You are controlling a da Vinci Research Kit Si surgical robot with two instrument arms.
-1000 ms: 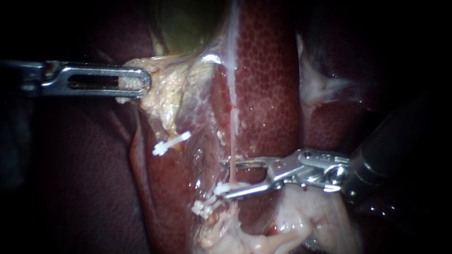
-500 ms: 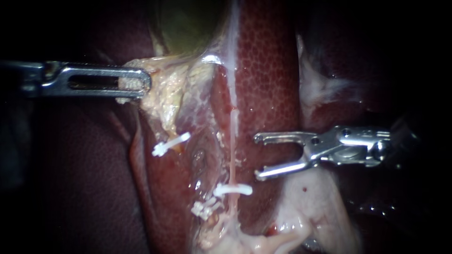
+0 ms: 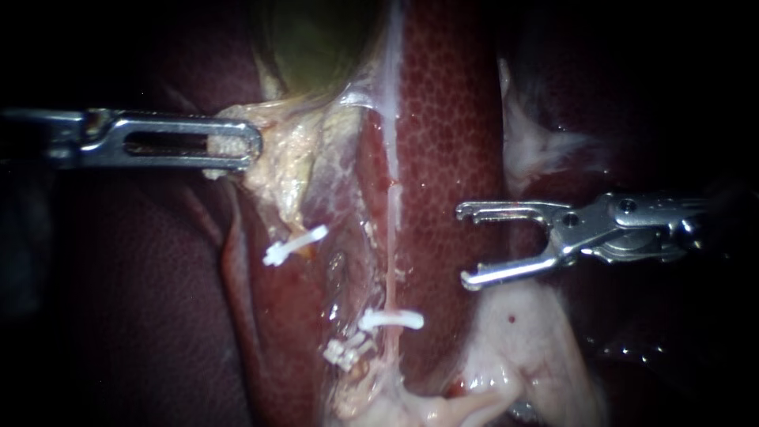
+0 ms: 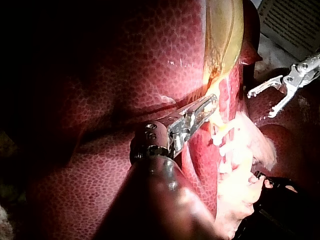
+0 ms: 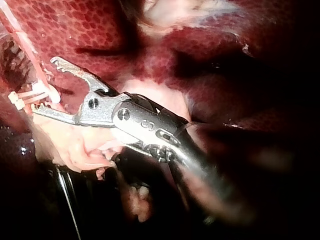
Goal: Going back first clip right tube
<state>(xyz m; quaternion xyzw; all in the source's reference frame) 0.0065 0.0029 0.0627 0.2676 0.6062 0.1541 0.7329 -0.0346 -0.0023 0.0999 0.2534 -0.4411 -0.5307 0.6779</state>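
Right instrument point(image 3: 463, 245): end effector wide open, empty. Left instrument point(image 3: 254, 150): clamped on tissue point(image 3: 278, 162).

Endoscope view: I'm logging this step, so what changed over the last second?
The right instrument let go of the white clip, left it closed across the right tube, and drew back to the right over the liver, jaws open and empty. The left instrument stays shut on the pale tissue below the gallbladder; the upper-left clip and the lowest clip are unmoved.
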